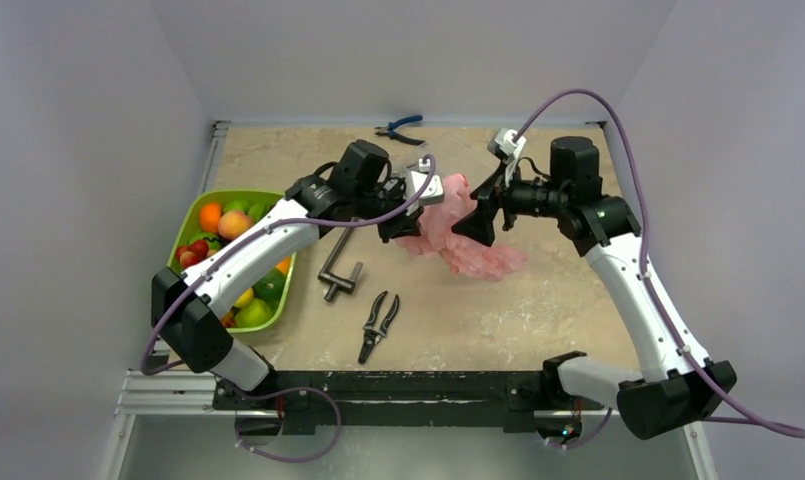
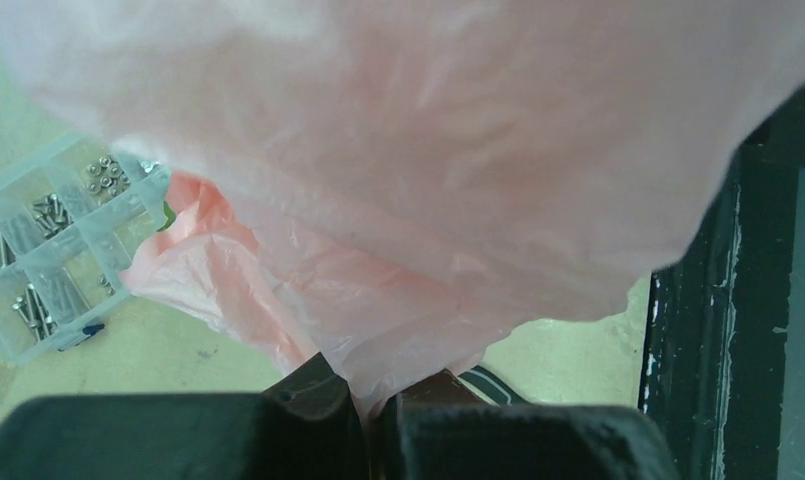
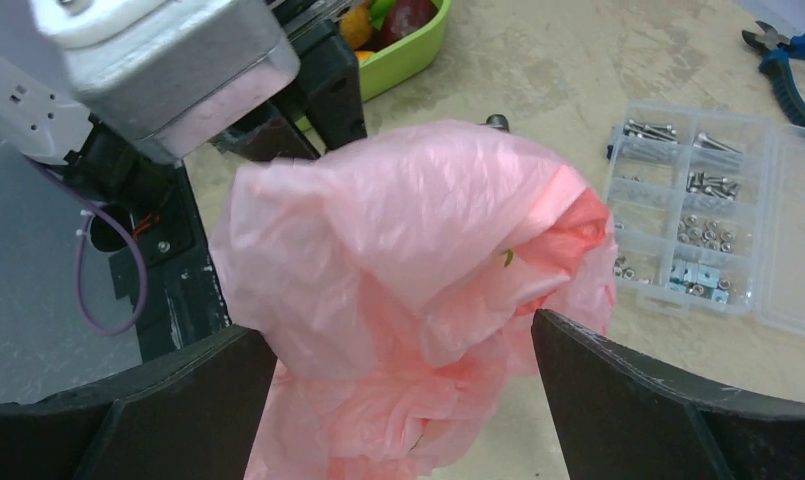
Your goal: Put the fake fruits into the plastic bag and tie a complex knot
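Note:
The pink plastic bag point(image 1: 462, 232) hangs bunched in mid-table between my two grippers. My left gripper point(image 1: 402, 226) is shut on its film; in the left wrist view the bag point(image 2: 418, 180) is pinched between the jaws point(image 2: 378, 400). My right gripper point(image 1: 483, 212) is open with the bag point(image 3: 418, 270) between its spread fingers point(image 3: 618, 400), not pinched. Something red and a bit of green show through the film point(image 3: 568, 225). The fake fruits point(image 1: 228, 222) lie in the lime-green tray point(image 1: 203, 205) at the left. No knot shows.
A dark clamp point(image 1: 336, 262) and black pliers point(image 1: 378, 325) lie in front of the bag. Blue-handled pliers point(image 1: 400, 128) lie at the far edge. A clear screw box point(image 3: 698, 210) sits beside the bag. The table's black front rail point(image 2: 758, 300) is near.

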`<act>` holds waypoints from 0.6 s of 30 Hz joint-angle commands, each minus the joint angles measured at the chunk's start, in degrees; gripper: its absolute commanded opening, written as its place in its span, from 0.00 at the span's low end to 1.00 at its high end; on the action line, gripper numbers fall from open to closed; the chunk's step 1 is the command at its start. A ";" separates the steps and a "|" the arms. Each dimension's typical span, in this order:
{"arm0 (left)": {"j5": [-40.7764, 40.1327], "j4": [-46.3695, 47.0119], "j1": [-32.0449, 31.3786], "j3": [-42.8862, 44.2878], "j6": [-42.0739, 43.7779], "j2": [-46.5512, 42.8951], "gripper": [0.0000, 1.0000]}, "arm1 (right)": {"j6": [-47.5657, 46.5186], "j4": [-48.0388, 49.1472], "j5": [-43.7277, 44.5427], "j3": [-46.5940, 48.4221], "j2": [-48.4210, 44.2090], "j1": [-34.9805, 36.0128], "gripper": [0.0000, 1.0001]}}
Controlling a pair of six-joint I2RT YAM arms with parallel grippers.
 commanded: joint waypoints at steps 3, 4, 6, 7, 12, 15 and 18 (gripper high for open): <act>3.09 3.87 -0.41 -0.44 -5.54 -1.63 0.00 | 6.38 7.66 -1.69 -3.91 -4.06 1.77 0.99; 2.94 3.80 -0.54 0.03 -6.12 -1.18 0.00 | 7.12 8.95 -1.48 -4.31 -3.88 2.79 0.99; 3.50 2.88 -0.60 1.24 -6.96 -0.48 0.00 | 7.20 10.52 1.31 -4.55 -3.41 5.54 0.99; 4.06 2.94 -0.62 1.25 -6.93 -0.68 0.00 | 7.30 11.37 4.19 -4.65 -3.29 6.70 0.99; 4.51 4.73 -1.01 -3.17 -3.85 -5.12 0.00 | 9.60 15.76 10.25 -5.88 -2.52 7.05 0.61; 2.56 2.99 -0.66 -7.45 0.63 -9.31 0.00 | 8.94 12.71 11.14 -4.91 -2.91 6.68 0.17; 2.65 2.49 1.55 -12.69 5.10 -13.80 0.00 | 8.52 11.19 9.85 -5.07 -4.59 3.13 0.00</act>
